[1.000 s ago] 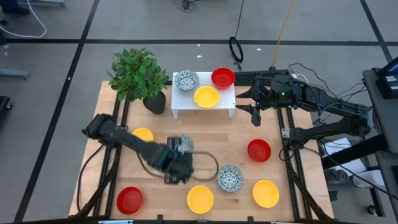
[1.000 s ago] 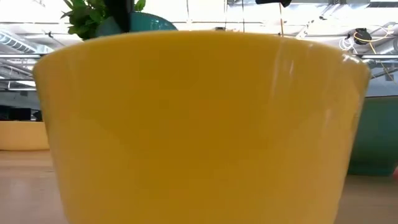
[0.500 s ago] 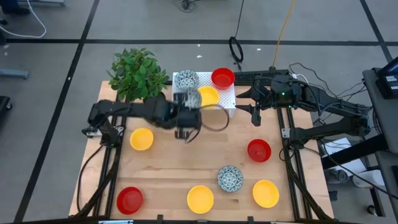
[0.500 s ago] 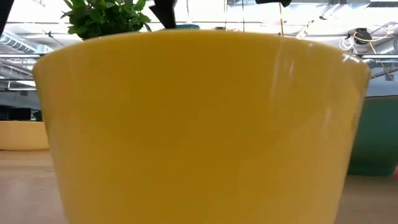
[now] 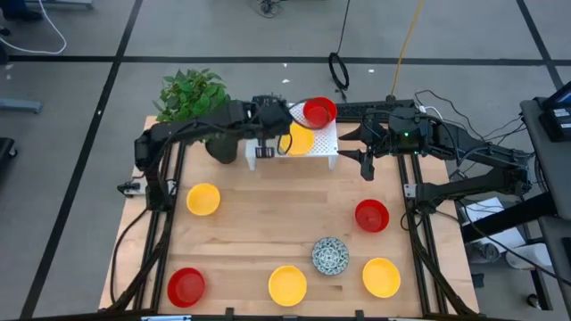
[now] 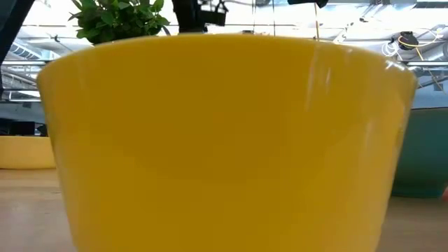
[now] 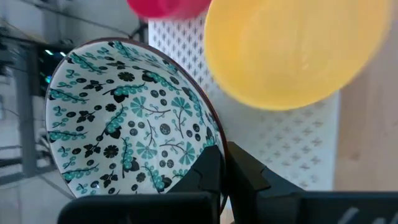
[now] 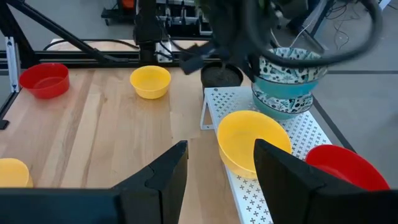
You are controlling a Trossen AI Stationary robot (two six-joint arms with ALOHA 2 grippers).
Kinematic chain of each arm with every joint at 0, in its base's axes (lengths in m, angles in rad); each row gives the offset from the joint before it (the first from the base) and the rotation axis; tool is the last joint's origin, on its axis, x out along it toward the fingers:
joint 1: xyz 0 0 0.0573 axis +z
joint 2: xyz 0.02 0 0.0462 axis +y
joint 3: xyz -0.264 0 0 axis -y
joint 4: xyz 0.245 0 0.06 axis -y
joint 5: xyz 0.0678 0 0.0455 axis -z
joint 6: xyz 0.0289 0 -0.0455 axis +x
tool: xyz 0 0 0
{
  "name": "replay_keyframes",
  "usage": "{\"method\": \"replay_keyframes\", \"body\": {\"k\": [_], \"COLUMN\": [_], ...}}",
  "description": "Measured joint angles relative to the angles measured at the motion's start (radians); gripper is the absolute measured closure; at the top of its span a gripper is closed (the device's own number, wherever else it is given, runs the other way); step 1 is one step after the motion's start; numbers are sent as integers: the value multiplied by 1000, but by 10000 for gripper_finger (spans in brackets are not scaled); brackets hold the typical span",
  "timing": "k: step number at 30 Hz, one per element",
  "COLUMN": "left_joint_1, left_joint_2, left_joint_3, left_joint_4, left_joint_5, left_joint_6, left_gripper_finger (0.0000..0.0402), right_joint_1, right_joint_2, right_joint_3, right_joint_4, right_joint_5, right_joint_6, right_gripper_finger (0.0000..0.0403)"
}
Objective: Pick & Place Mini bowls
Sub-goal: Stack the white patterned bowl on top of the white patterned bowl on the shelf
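My left gripper (image 7: 225, 163) is clamped tight on the rim of a speckled bowl (image 7: 124, 118), the thin wall pinched between my two dark fingers, and I hold it over the white perforated rack (image 5: 308, 147) at the far side of the table (image 5: 259, 232). From my right wrist I see that this bowl (image 8: 292, 62) sits just above a second speckled bowl (image 8: 283, 99) on the rack; whether the two touch I cannot tell. Beside them on the rack are a yellow bowl (image 5: 297, 139) and a red bowl (image 5: 318, 111). The potted plant (image 5: 192, 96) stands just left of the rack. My right gripper (image 8: 214, 165) waits with its jaws spread and nothing in them, near the rack's right end. On the wood lie three more yellow bowls (image 5: 203, 198) (image 5: 287, 284) (image 5: 381, 276), two red ones (image 5: 186, 285) (image 5: 371, 215) and a third speckled bowl (image 5: 330, 256). The nearest yellow bowl (image 6: 224, 140) fills the low view.
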Motion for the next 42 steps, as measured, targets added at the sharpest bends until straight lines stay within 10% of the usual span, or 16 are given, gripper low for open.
{"method": "replay_keyframes", "body": {"k": [12, 42], "left_joint_1": [80, 91], "left_joint_2": [18, 53], "left_joint_3": [0, 0], "left_joint_4": [-15, -75], "left_joint_5": [140, 106], "left_joint_6": [50, 74], "left_gripper_finger": [391, 369], "right_joint_1": [-1, 0], "right_joint_2": [0, 0], "right_joint_3": [0, 0], "right_joint_4": [0, 0], "right_joint_5": [99, 96], "right_joint_6": [-2, 0], "right_gripper_finger": [232, 232]}}
